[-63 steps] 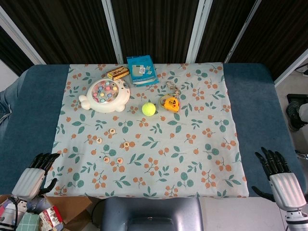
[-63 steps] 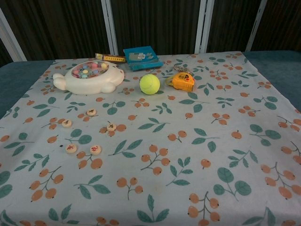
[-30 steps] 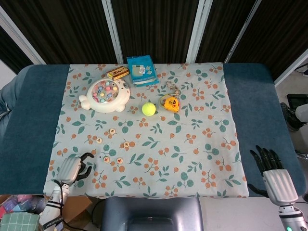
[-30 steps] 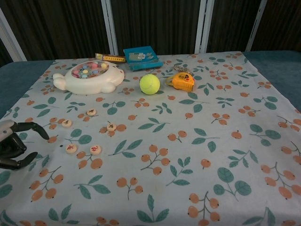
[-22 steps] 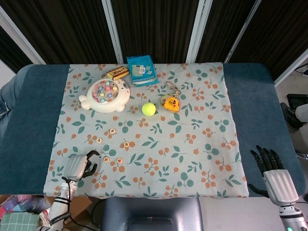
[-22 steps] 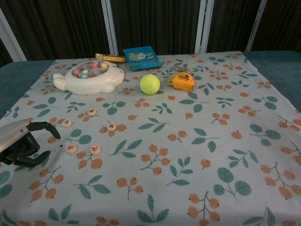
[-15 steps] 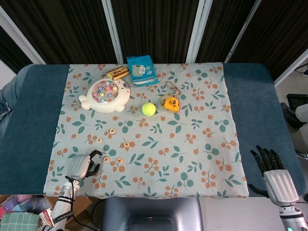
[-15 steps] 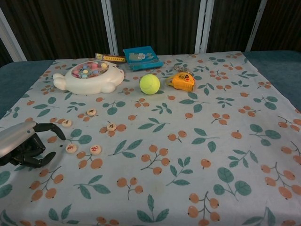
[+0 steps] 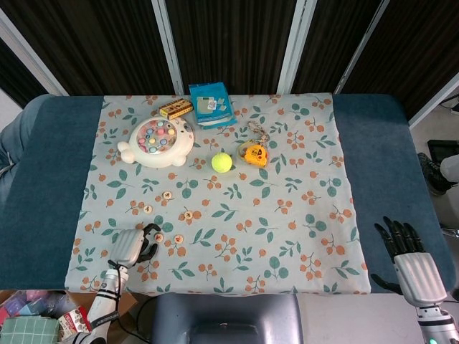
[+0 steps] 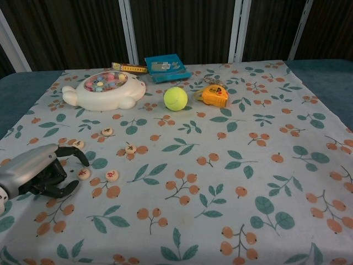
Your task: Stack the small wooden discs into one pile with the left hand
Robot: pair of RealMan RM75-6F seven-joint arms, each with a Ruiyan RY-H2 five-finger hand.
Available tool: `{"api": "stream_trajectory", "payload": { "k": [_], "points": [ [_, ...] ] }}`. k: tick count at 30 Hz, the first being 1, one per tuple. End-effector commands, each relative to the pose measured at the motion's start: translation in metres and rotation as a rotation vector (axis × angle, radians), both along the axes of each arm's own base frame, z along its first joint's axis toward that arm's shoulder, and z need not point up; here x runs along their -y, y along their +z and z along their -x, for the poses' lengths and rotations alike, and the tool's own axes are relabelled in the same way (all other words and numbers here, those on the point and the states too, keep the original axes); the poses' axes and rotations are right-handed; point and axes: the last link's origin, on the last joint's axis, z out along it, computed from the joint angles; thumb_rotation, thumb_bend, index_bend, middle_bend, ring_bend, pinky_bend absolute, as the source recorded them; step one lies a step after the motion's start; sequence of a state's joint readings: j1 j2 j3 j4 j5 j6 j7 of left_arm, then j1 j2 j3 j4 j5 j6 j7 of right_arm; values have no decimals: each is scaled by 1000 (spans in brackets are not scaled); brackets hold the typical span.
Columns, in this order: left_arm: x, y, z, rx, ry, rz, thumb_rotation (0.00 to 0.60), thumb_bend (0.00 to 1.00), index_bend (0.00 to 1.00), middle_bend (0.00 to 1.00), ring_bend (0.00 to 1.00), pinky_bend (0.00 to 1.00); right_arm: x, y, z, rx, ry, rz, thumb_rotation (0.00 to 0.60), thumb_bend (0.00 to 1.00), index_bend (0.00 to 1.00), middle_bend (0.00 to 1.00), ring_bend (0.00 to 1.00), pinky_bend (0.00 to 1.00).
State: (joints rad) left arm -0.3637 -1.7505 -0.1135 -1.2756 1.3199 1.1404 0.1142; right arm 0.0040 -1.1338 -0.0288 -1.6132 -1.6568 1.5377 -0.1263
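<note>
Several small wooden discs lie singly on the floral cloth at left. In the chest view they are a far disc (image 10: 107, 132), one at left (image 10: 79, 144), one at right (image 10: 130, 148), and two near ones (image 10: 84, 174) (image 10: 112, 175). The head view shows the near pair (image 9: 158, 237) (image 9: 178, 239) too. My left hand (image 10: 41, 171) (image 9: 133, 246) rests just left of the near-left disc, fingers arched over the thumb with a gap, holding nothing. My right hand (image 9: 412, 265) is off the cloth at front right, fingers spread and empty.
A white fishing-game toy (image 10: 105, 89), a tennis ball (image 10: 175, 98) and an orange tape measure (image 10: 214, 94) sit behind the discs. A blue booklet (image 10: 165, 66) and a small yellow box (image 9: 176, 108) lie at the far edge. The cloth's front edge (image 9: 215, 292) is near my left hand.
My left hand came down from the front-left corner onto the cloth and moved right, toward the near-left disc, its fingers curving. The discs and my right hand stayed put.
</note>
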Motion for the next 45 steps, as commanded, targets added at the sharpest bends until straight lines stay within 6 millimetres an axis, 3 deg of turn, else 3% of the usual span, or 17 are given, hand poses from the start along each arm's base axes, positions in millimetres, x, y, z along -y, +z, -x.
{"api": "stream_trajectory", "payload": {
  "k": [1,26,36,45],
  "points": [
    [-1,0,0,-2,0,-3,600,429,372,1000,1000,1000,0,0,0,1,0,1,600,205,0,0,0,44],
    [-4,-1,-6,17,-14,-11,600,423,500,1000,1000,1000,-1,1,0,2,-1,2,600,205,0,0,0,43],
    [-46,35,-1,38,35,-128,600,421,504,1000,1000,1000,-1,1,1,-2,-3,5,600,205,0,0,0,44],
    [-75,31,-2,27,94,-149,600,421,489,1000,1000,1000,0,-2,0,-10,-7,3,600,205,0,0,0,43]
  ]
}}
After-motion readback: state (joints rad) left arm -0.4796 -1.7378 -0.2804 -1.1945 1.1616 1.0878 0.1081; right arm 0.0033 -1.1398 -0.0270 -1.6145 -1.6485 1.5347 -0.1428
